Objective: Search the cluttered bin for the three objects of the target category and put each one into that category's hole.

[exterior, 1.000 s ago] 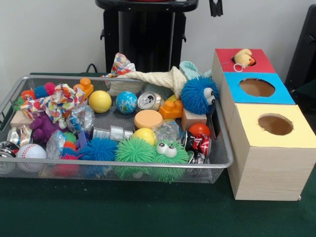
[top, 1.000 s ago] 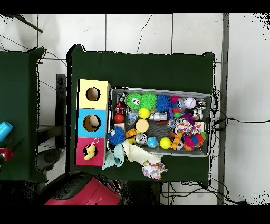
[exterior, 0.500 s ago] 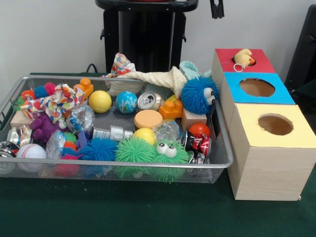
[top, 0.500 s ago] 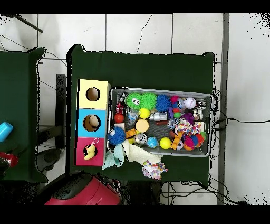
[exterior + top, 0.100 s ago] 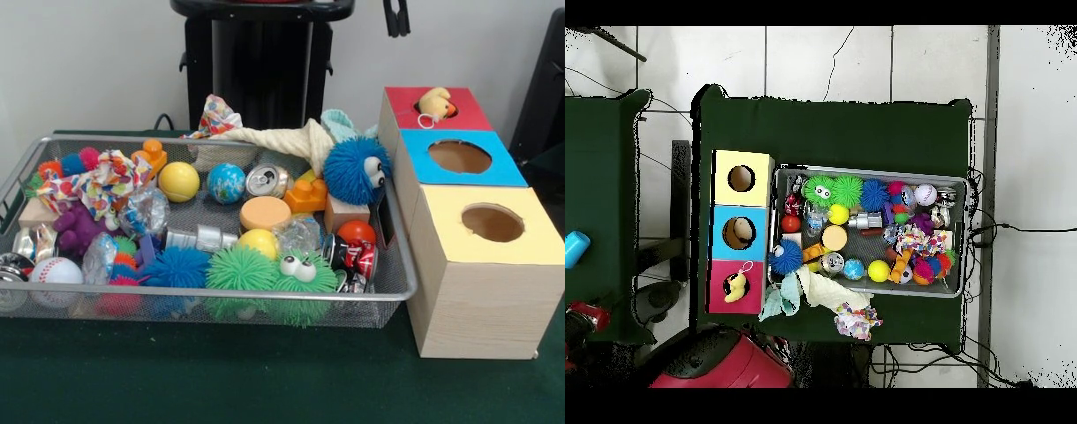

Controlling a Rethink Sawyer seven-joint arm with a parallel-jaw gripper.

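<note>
Bin (image 5: pixel 402 291), wire mesh, sits on the green table (image 5: pixel 265 380), packed with clutter. Front row: green spiky ball (image 5: pixel 240 268), green spiky toy with googly eyes (image 5: pixel 303 276), blue spiky ball (image 5: pixel 177 267), baseball (image 5: pixel 55 271). Middle: yellow ball (image 5: pixel 179 181), globe ball (image 5: pixel 226 183), silver can (image 5: pixel 267 180), orange disc (image 5: pixel 265 212), red ball (image 5: pixel 357 232), crushed red can (image 5: pixel 353 258). Blue fuzzy toy with eyes (image 5: pixel 355 170) leans at the bin's corner nearest the boxes. Cream cloth (image 5: pixel 274 138) drapes over the far rim.

Three boxes stand just beside the bin: red box (image 5: pixel 459 106), blue box (image 5: pixel 459 157), yellow box (image 5: pixel 492 223), each with a hole on top. Small yellow plush (image 5: pixel 433 103) lies in the red box's hole.

Gripper (image 5: pixel 395 18): only dark tips at the top edge; closed.
</note>
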